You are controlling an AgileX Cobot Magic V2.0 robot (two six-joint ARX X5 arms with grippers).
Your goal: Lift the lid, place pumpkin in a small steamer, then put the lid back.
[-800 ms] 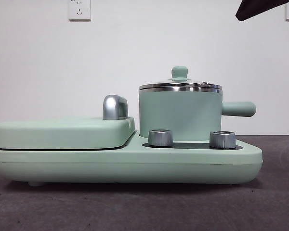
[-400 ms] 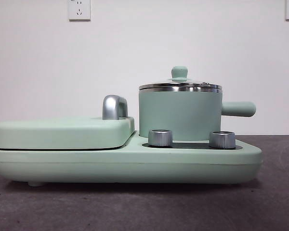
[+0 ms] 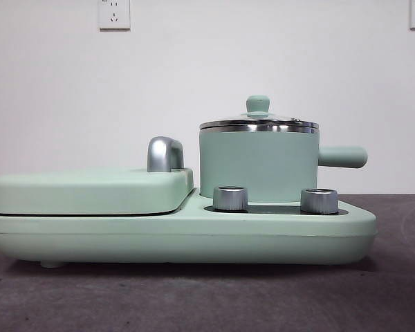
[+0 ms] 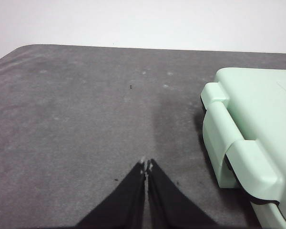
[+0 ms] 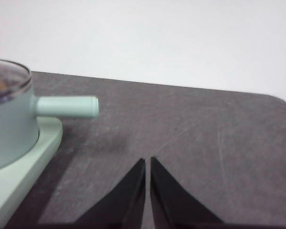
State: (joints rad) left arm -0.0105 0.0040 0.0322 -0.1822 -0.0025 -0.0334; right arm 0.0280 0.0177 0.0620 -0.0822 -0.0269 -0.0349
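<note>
On the base: lid (image 3: 259,122) seated on small steamer (image 3: 259,164) | left tool (image 4: 146,164), right tool (image 5: 148,162) closed, empty

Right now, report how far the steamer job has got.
Looks finished: the lid sits on the small steamer, and something orange shows faintly through its glass in the right wrist view, likely the pumpkin. Nothing in hand: the left claw and right claw are shut, empty, over bare table. Nothing obvious left.
</note>
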